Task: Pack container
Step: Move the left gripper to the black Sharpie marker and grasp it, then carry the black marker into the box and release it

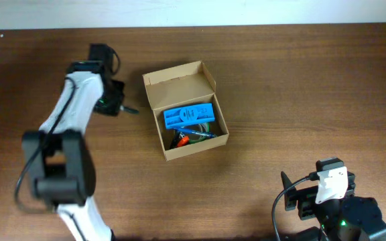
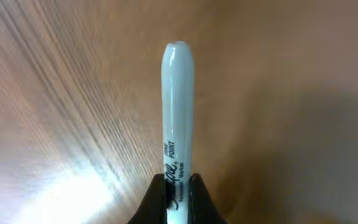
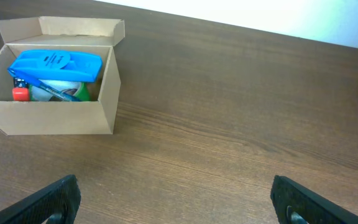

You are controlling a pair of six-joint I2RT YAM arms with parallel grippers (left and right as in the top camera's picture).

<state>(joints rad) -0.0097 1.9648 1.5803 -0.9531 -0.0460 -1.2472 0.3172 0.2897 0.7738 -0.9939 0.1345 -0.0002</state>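
Observation:
The tan cardboard container stands open at the table's middle, lid flap up at the back. It holds a flat blue case, a blue pen and small red and green items; it also shows in the right wrist view. My left gripper is shut on a white permanent marker, held over the table left of the container. My right gripper is open and empty, raised at the front right, well away from the container.
Brown wooden table. The right arm's base sits at the front right edge. The left arm reaches along the left side.

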